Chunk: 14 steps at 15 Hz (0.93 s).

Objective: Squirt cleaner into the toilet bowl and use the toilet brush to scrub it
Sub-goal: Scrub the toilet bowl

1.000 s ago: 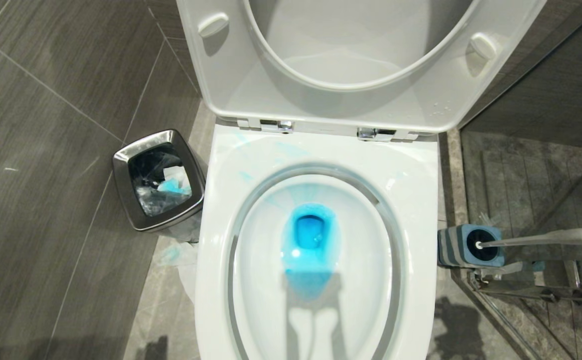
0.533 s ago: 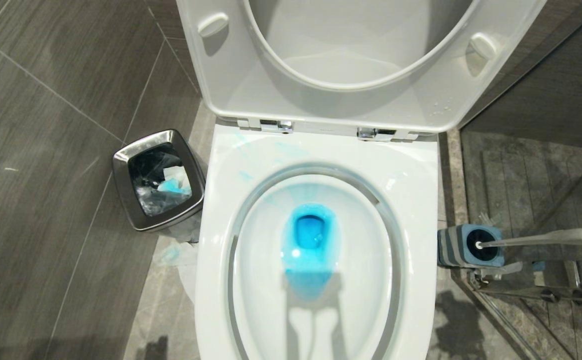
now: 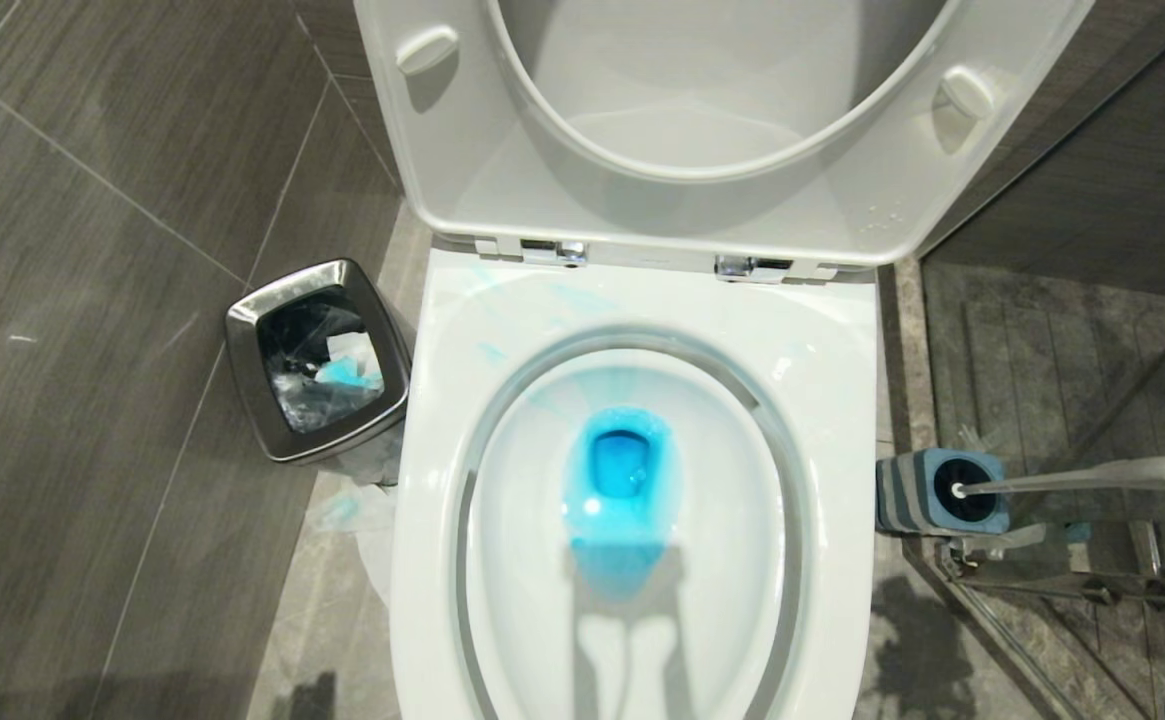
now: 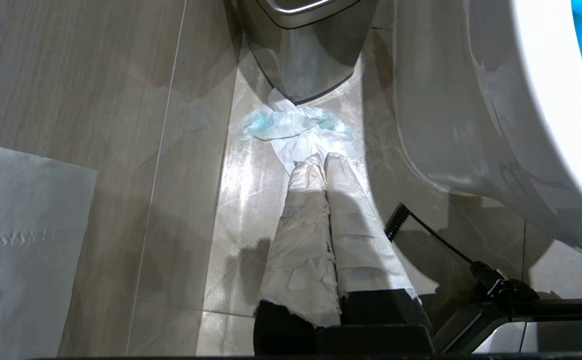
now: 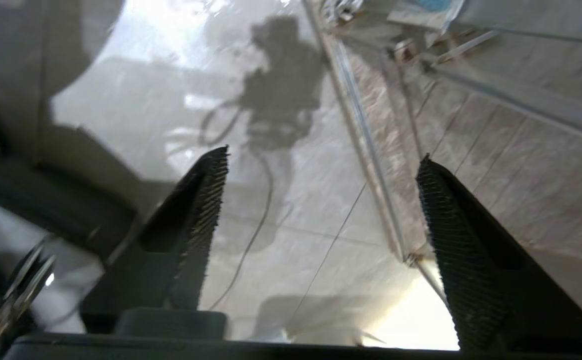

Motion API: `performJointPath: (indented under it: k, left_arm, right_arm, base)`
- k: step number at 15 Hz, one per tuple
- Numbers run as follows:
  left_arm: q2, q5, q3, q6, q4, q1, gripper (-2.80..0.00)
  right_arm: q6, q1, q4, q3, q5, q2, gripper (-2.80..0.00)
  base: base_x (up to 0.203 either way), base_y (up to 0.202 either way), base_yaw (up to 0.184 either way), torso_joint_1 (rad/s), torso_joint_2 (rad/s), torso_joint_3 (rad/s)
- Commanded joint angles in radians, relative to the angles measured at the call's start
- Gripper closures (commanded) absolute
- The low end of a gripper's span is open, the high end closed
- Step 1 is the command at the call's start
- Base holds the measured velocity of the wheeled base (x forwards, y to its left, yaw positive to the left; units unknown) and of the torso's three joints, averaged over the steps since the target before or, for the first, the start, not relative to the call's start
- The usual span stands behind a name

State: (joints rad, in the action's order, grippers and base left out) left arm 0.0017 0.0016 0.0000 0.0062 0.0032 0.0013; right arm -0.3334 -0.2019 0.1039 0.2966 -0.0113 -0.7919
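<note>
- My right hand (image 5: 320,165) is spread wide with nothing between its ridged black fingers (image 5: 206,200); it hangs over the glossy floor (image 5: 291,250), near a metal rail (image 5: 365,145) that runs across the tiles.
- My left hand (image 4: 320,160) is pressed together, its fingers wrapped in pale cloth, low over the floor between the wall tiles and the outside of the toilet bowl (image 3: 632,310).
- Just past my left fingertips lies a crumpled, blue-stained tissue (image 4: 295,127), touching the foot of the steel bin (image 3: 317,360); a sheet of white paper (image 4: 21,240) fills one side of the left wrist view.
- Neither of my hands shows in the head view.
- The bowl's seat and lid (image 3: 722,120) stand raised.
- The cleaner (image 3: 622,470) colours the water at the bottom of the bowl vivid blue, with pale streaks up the back wall and faint smears on the rim.
- The toilet brush (image 3: 1082,477) sits in its striped grey-and-blue holder (image 3: 927,492) on the floor just to the right of the bowl, against the glass partition (image 3: 1092,400).
- The bin stands left of the bowl, holding a dark liner and blue-tinted tissues.
</note>
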Motion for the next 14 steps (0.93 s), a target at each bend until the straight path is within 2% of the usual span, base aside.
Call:
performJointPath:
  k: [1,2,4,9,14]
  left_arm:
    - [0.0,0.0,0.0,0.0,0.0,0.0,0.0]
    - [0.0,0.0,0.0,0.0,0.0,0.0,0.0]
    - [0.0,0.0,0.0,0.0,0.0,0.0,0.0]
    - [0.0,0.0,0.0,0.0,0.0,0.0,0.0]
    - [0.0,0.0,0.0,0.0,0.0,0.0,0.0]
  right_arm:
    - [0.006,0.001,-0.228,-0.105,-0.019,-0.066,-2.8]
    - [0.026,0.001,-0.328,-0.148,-0.043,-0.116,-2.8]
    - [0.096,0.001,-0.4,-0.146,-0.081,-0.176,-2.8]
    - [0.18,0.002,-0.406,-0.154,-0.082,-0.181,-2.8]
    - [0.174,0.002,-0.441,-0.155,-0.081,-0.216,-2.8]
  base:
    - [0.0,0.0,0.0,0.0,0.0,0.0]
    - [0.0,0.0,0.0,0.0,0.0,0.0]
    - [0.0,0.0,0.0,0.0,0.0,0.0]
    - [0.0,0.0,0.0,0.0,0.0,0.0]
    - [0.0,0.0,0.0,0.0,0.0,0.0]
